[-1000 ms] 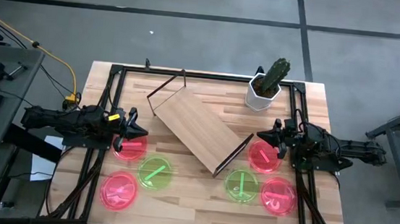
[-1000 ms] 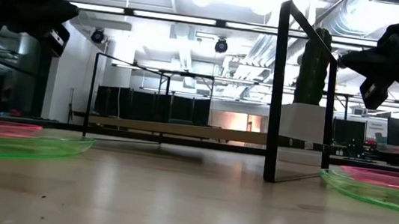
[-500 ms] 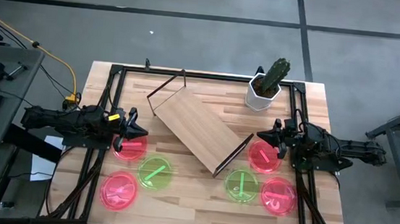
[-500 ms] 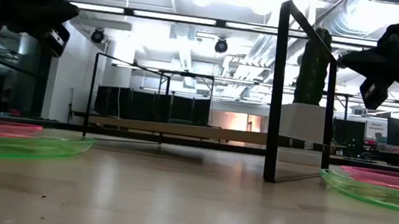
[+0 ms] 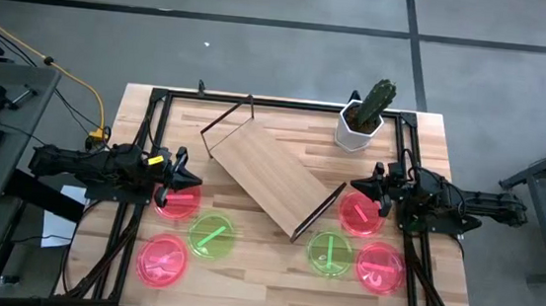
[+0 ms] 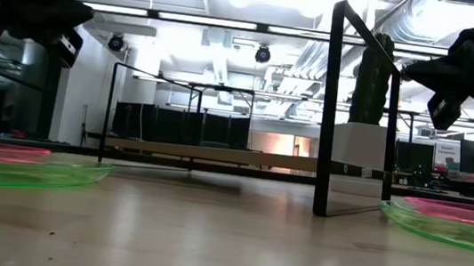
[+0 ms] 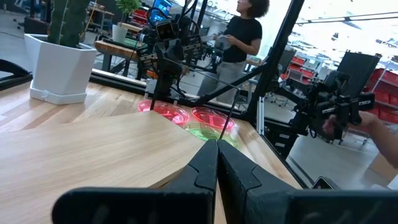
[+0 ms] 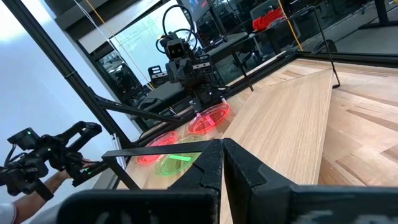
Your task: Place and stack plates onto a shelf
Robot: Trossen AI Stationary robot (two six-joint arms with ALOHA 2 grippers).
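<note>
The shelf [image 5: 269, 177] stands slantwise at mid-table on its dark wire frame [image 6: 329, 108]. On the table's left side lie two pink plates [image 5: 180, 201] [image 5: 162, 260] and a green plate [image 5: 212, 237]. The right side has two pink plates [image 5: 360, 213] [image 5: 379, 267] and a green one [image 5: 329, 254]. My left gripper [image 5: 191, 179] is shut and hovers over the far edge of the left far pink plate. My right gripper [image 5: 357, 187] is shut above the right far pink plate. Both point toward the shelf, and their fingertips [image 7: 217, 155] [image 8: 222, 152] meet in the wrist views.
A cactus in a white pot [image 5: 363, 116] stands at the table's far right corner. Black frame rails [image 5: 151, 142] run along the table's left, right and far sides. A person [image 7: 239, 31] stands beyond the table in the left wrist view.
</note>
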